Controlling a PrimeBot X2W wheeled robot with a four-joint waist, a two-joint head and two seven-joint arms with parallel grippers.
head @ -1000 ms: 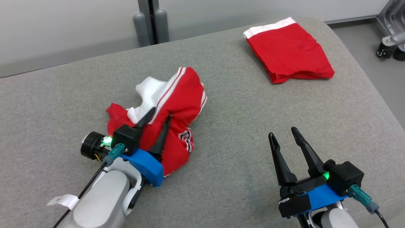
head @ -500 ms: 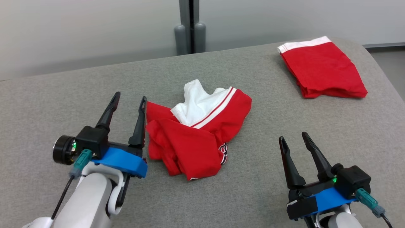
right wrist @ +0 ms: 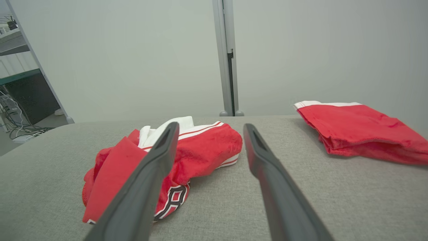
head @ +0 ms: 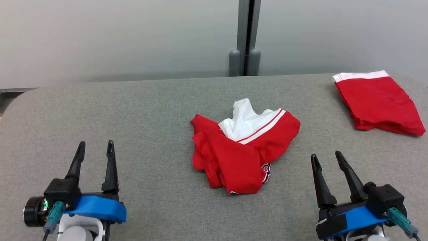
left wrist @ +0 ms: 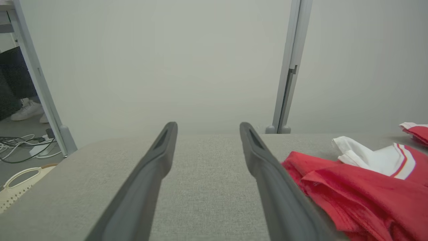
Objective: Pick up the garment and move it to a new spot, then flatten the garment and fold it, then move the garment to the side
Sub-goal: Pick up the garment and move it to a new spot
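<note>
The garment (head: 242, 150) is a crumpled red and white piece lying in a heap at the middle of the grey padded surface (head: 160, 110). It also lies at the right in the left wrist view (left wrist: 361, 187) and left of centre in the right wrist view (right wrist: 187, 154). My left gripper (head: 96, 149) stands open and empty at the lower left, well apart from the garment. At the lower right my right gripper (head: 325, 159) is open and empty too, a short way right of the heap.
A second red garment with a white band (head: 378, 100) lies folded at the far right of the surface. A pale wall with a grey post (head: 245, 36) stands behind. Cables and a pale basket (left wrist: 20, 180) lie on the floor past the surface's left end.
My left gripper opened, let go of the garment and drew back to the lower left. The garment now rests in a heap. The head camera has also swung, shifting the whole view.
</note>
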